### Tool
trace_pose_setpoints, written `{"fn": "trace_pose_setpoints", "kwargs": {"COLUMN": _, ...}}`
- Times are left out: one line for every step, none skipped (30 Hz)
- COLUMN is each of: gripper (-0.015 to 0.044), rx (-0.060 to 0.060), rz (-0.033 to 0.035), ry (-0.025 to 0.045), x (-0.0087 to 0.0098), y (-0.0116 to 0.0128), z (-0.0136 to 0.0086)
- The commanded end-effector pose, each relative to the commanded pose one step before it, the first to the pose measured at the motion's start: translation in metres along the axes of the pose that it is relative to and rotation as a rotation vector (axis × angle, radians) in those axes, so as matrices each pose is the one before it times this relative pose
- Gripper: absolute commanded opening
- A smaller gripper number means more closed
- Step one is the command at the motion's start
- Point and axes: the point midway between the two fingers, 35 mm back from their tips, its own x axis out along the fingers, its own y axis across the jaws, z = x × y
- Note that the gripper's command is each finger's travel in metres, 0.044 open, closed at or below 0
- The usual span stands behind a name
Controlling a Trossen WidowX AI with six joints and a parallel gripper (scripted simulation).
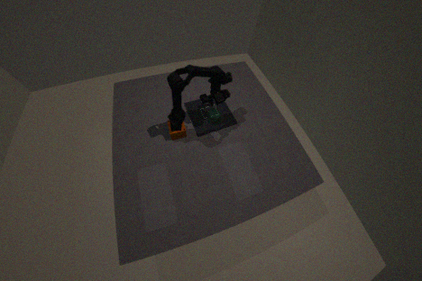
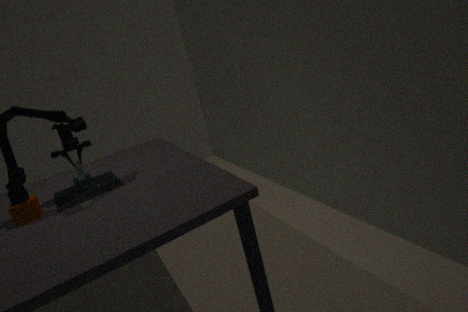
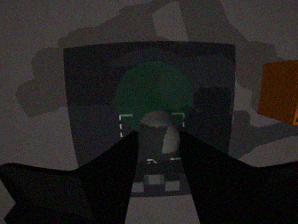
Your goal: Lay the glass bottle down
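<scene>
The green glass bottle with a pale neck [image 1: 214, 114] [image 2: 85, 181] [image 3: 154, 90] is near upright over the dark square mat [image 1: 198, 130] [image 2: 65, 202] [image 3: 92, 145], its neck up between the fingers and its wide body below; whether its base touches the mat or hangs just above it, I cannot tell. The black two-fingered claw [image 1: 215, 104] [image 2: 78, 163] [image 3: 158, 136] is pinching the bottle by the neck, pointing down from above. So the grasp is done and the bottle has been brought to the right place, but the laying down is not. In the wrist view the white dashed outline [image 3: 120, 125] shows partly from under the bottle, and small grey blocks [image 3: 172, 185] beyond its near end are probably the U-shaped rest, with no neck in it. Left to do, as I judge it: tip the bottle onto its side, neck toward the rest, line the body up inside the outline, lower it gently and only then let go. Opening now could let the glass topple. The orange block-shaped base [image 1: 178, 134] [image 2: 26, 212] [image 3: 280, 92] of the arm stands beside the mat on the purplish-grey counter [image 1: 194, 180] [image 2: 165, 185].
</scene>
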Motion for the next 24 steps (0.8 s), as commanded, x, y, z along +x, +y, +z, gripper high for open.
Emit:
{"fn": "trace_pose_setpoints", "kwargs": {"gripper": 0.0118, "rx": -0.0034, "rz": 0.00092, "ry": 0.01358, "x": -0.00233, "y": 0.00034, "z": -0.00905}}
{"fn": "trace_pose_setpoints", "kwargs": {"gripper": 0.0118, "rx": 0.0008, "rz": -0.00021, "ry": -0.00267, "x": -0.0001, "y": -0.00002, "z": -0.00068}}
{"fn": "trace_pose_setpoints", "kwargs": {"gripper": 0.0118, "rx": 0.0007, "rz": -0.0002, "ry": -0.00266, "x": -0.0001, "y": -0.00002, "z": -0.00068}}
{"fn": "trace_pose_setpoints", "kwargs": {"gripper": 0.0118, "rx": 0.0007, "rz": -0.0002, "ry": -0.00266, "x": -0.0001, "y": -0.00002, "z": -0.00068}}
{"fn": "trace_pose_setpoints", "kwargs": {"gripper": 0.0118, "rx": 0.0007, "rz": -0.00019, "ry": -0.00265, "x": -0.00009, "y": -0.00002, "z": -0.00068}}
{"fn": "trace_pose_setpoints", "kwargs": {"gripper": 0.0118, "rx": 0.0007, "rz": -0.00018, "ry": -0.00264, "x": -0.00009, "y": -0.00002, "z": -0.00067}}
{"fn": "trace_pose_setpoints", "kwargs": {"gripper": 0.0118, "rx": 0.0007, "rz": -0.00017, "ry": -0.00264, "x": -0.00009, "y": -0.00002, "z": -0.00068}}
{"fn": "trace_pose_setpoints", "kwargs": {"gripper": 0.0118, "rx": 0.0007, "rz": -0.00016, "ry": -0.00264, "x": -0.0001, "y": -0.00002, "z": -0.00068}}
{"fn": "trace_pose_setpoints", "kwargs": {"gripper": 0.0118, "rx": 0.0007, "rz": -0.00015, "ry": -0.00264, "x": -0.0001, "y": -0.00003, "z": -0.00068}}
{"fn": "trace_pose_setpoints", "kwargs": {"gripper": 0.0118, "rx": 0.0007, "rz": -0.00014, "ry": -0.00264, "x": -0.0001, "y": -0.00003, "z": -0.00068}}
{"fn": "trace_pose_setpoints", "kwargs": {"gripper": 0.0118, "rx": 0.0007, "rz": -0.00013, "ry": -0.00264, "x": -0.0001, "y": -0.00003, "z": -0.00068}}
{"fn": "trace_pose_setpoints", "kwargs": {"gripper": 0.0118, "rx": 0.0007, "rz": -0.00012, "ry": -0.00264, "x": -0.0001, "y": -0.00003, "z": -0.00068}}
{"fn": "trace_pose_setpoints", "kwargs": {"gripper": 0.0118, "rx": 0.0007, "rz": -0.00011, "ry": -0.00263, "x": -0.0001, "y": -0.00003, "z": -0.00068}}
{"fn": "trace_pose_setpoints", "kwargs": {"gripper": 0.0118, "rx": 0.0007, "rz": -0.00011, "ry": -0.00263, "x": -0.0001, "y": -0.00003, "z": -0.00068}}
{"fn": "trace_pose_setpoints", "kwargs": {"gripper": 0.0118, "rx": 0.0007, "rz": -0.0001, "ry": -0.00263, "x": -0.0001, "y": -0.00003, "z": -0.00068}}
{"fn": "trace_pose_setpoints", "kwargs": {"gripper": 0.0118, "rx": 0.0007, "rz": -0.00009, "ry": -0.00263, "x": -0.00009, "y": -0.00003, "z": -0.00068}}
{"fn": "trace_pose_setpoints", "kwargs": {"gripper": 0.0118, "rx": 0.0007, "rz": -0.00008, "ry": -0.00262, "x": -0.00009, "y": -0.00003, "z": -0.00068}}
{"fn": "trace_pose_setpoints", "kwargs": {"gripper": 0.0118, "rx": 0.0007, "rz": -0.00007, "ry": -0.00261, "x": -0.00009, "y": -0.00003, "z": -0.00068}}
{"fn": "trace_pose_setpoints", "kwargs": {"gripper": 0.0118, "rx": 0.0007, "rz": -0.00007, "ry": -0.00261, "x": -0.00009, "y": -0.00003, "z": -0.00068}}
{"fn": "trace_pose_setpoints", "kwargs": {"gripper": 0.0118, "rx": 0.0007, "rz": -0.00006, "ry": -0.0026, "x": -0.00009, "y": -0.00003, "z": -0.00068}}
{"fn": "trace_pose_setpoints", "kwargs": {"gripper": 0.0118, "rx": 0.0007, "rz": -0.00005, "ry": -0.0026, "x": -0.00009, "y": -0.00003, "z": -0.00068}}
{"fn": "trace_pose_setpoints", "kwargs": {"gripper": 0.0118, "rx": 0.0007, "rz": -0.00005, "ry": -0.00259, "x": -0.00009, "y": -0.00003, "z": -0.00068}}
{"fn": "trace_pose_setpoints", "kwargs": {"gripper": 0.0118, "rx": 0.0007, "rz": -0.00004, "ry": -0.00259, "x": -0.00009, "y": -0.00003, "z": -0.00068}}
{"fn": "trace_pose_setpoints", "kwargs": {"gripper": 0.0118, "rx": 0.0007, "rz": -0.00004, "ry": -0.00259, "x": -0.00009, "y": -0.00003, "z": -0.00068}}
